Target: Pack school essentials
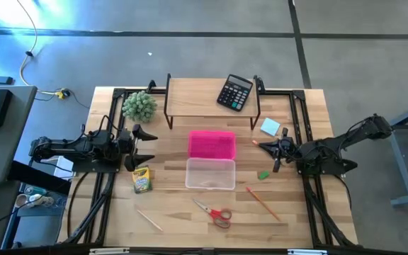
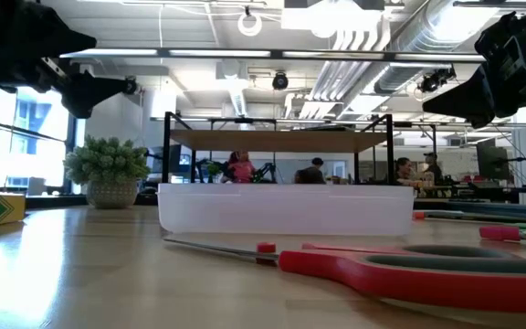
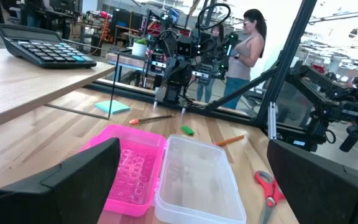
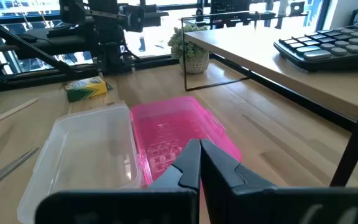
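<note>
Both arms wait at the tabletop (image 1: pixel 211 212) edges, nothing packed.

Near edge: scissors (image 1: pixel 214 213) at 6 o'clock, stick (image 1: pixel 149 220) at 7, pencil (image 1: pixel 263 202) at 5. Crayon box (image 1: pixel 141 180) lies below the wide-spread left gripper (image 1: pixel 146 146) at 9; the right gripper (image 1: pixel 268 154), fingers closed and empty, at 3 between eraser (image 1: pixel 263 174) and notepad (image 1: pixel 270 127).

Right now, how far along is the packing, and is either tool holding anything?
Nothing is packed: the clear case lies open and empty beside its pink lid. Nothing is in hand; the left tool is open and the right tool shut, both empty at the table's sides. Left to pack: crayon box, scissors, orange pencil, wooden stick, green eraser and blue notepad.
</note>
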